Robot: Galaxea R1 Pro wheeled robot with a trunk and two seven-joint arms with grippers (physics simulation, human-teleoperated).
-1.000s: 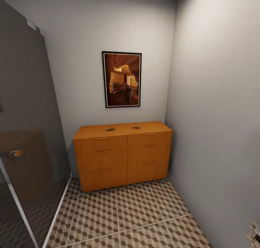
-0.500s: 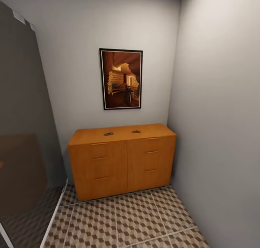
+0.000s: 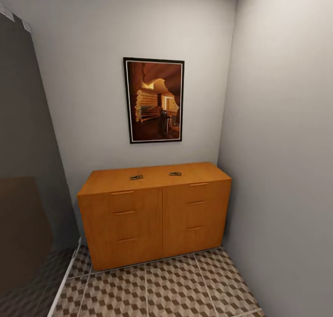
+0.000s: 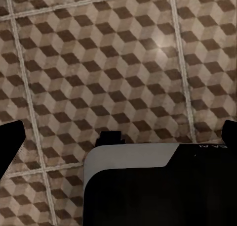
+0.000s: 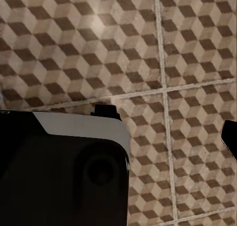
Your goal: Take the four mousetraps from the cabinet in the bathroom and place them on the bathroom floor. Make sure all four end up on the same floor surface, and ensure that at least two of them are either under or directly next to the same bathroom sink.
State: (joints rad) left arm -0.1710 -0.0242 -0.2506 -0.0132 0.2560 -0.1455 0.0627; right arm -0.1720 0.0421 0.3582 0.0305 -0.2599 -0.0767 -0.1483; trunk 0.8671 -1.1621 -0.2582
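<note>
While the robot faces the corner, the cabinet [image 3: 155, 213] stands against the back wall under a framed picture [image 3: 154, 100]. On its top lie 2 small mousetraps, one [image 3: 136, 177] left of the middle and one [image 3: 175, 173] right of it, well apart. I judge them light, stiff and thin, so a pinch across the wooden edges, away from the spring, seems safest. Both wrist views look down at the bathroom floor [image 4: 118, 63]; both grippers are spread open.
</note>
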